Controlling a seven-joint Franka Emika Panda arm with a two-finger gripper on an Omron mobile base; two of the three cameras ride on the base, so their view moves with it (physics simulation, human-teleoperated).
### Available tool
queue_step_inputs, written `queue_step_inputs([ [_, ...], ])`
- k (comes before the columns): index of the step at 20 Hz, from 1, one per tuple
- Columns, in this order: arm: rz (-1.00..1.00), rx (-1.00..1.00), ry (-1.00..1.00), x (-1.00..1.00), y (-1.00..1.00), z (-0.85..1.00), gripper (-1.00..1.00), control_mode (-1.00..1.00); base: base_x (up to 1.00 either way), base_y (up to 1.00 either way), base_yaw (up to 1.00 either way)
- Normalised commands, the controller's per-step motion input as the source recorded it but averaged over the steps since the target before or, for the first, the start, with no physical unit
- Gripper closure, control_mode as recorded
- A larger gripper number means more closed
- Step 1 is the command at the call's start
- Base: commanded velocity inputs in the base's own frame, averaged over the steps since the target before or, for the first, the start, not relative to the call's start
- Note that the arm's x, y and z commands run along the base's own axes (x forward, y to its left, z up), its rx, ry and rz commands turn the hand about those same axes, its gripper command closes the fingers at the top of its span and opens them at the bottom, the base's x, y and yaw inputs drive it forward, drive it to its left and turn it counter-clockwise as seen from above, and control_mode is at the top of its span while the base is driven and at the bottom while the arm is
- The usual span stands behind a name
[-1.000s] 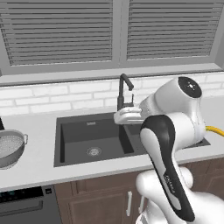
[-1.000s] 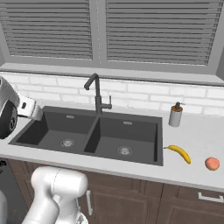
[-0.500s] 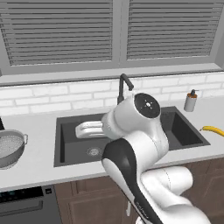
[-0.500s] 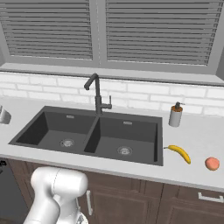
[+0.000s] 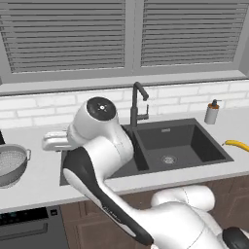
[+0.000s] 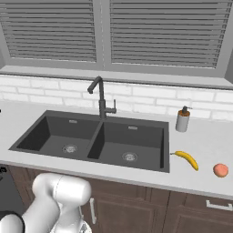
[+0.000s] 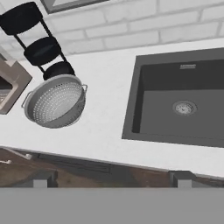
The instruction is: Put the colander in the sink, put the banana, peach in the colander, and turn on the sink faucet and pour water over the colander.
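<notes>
Arm has swung left across the sink (image 5: 168, 146); gripper (image 7: 111, 177) wide open, empty, now lining up on the colander (image 7: 54, 103).

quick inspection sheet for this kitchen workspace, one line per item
surface: pale counter around the sink, which has two dark basins, nothing seen in them
job's things: colander upright on the counter left of the sink; banana and peach on the counter right of it, apart; sink faucet behind the divider, no water seen
clutter: soap dispenser by the wall at the right
grippers: pincer open, holding nothing, above the counter's front edge between colander and sink
cables: nothing seen
surroundings: white brick wall, shuttered windows, brown cabinets below, black tiered stand behind the colander
</notes>
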Motion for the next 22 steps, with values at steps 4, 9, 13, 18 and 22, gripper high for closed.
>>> queue_step_inputs([
  [4,0.0,-0.04,0.08,0.74,0.67,-0.07,-1.0,-1.0,0.0,0.0,0.0],
  [9,0.03,-0.01,0.11,0.36,0.15,-0.16,-1.0,-1.0,0.0,0.0,0.0],
  [13,0.08,0.0,0.07,0.23,0.0,-0.49,-1.0,-1.0,0.0,0.0,0.0],
  [18,0.09,0.01,0.04,0.25,0.04,-0.53,-1.0,-1.0,0.0,0.0,0.0],
  [22,0.12,0.03,0.03,0.26,0.31,-0.39,-1.0,-1.0,0.0,0.0,0.0],
])
